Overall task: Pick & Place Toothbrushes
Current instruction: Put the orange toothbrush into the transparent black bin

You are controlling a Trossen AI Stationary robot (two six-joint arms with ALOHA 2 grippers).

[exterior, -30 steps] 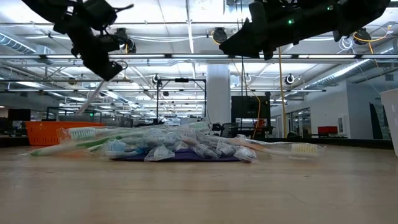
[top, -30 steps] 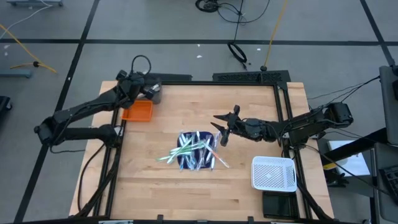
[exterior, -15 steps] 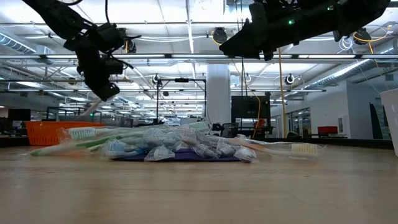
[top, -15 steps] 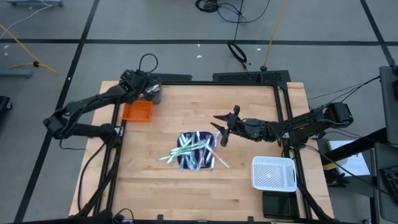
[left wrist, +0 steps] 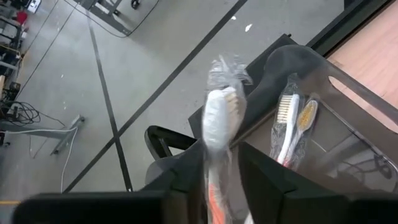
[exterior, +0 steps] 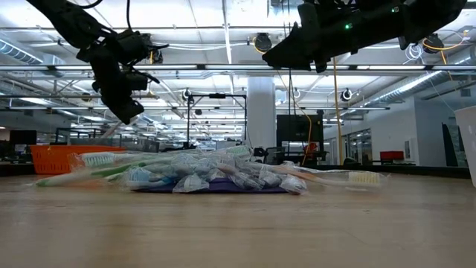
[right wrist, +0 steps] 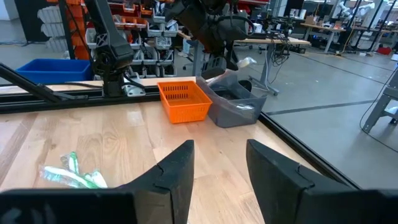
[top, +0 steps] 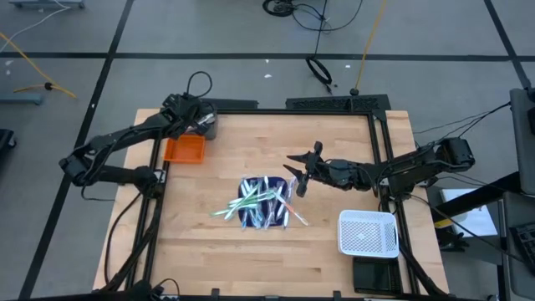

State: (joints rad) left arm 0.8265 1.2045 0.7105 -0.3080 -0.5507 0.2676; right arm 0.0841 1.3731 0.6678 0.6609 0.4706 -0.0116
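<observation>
My left gripper [top: 199, 118] hovers at upper left over the grey bin [top: 206, 125], a wrapped toothbrush [left wrist: 219, 118] between its fingers; grip firmness I cannot tell. My right gripper [top: 298, 173], fingers spread and empty, hangs right of centre just beside the toothbrush pile [top: 261, 203] on the dark blue mat [top: 264, 211].

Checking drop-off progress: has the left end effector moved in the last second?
Yes. The left end effector moved down over the grey bin at the table's far edge.
</observation>
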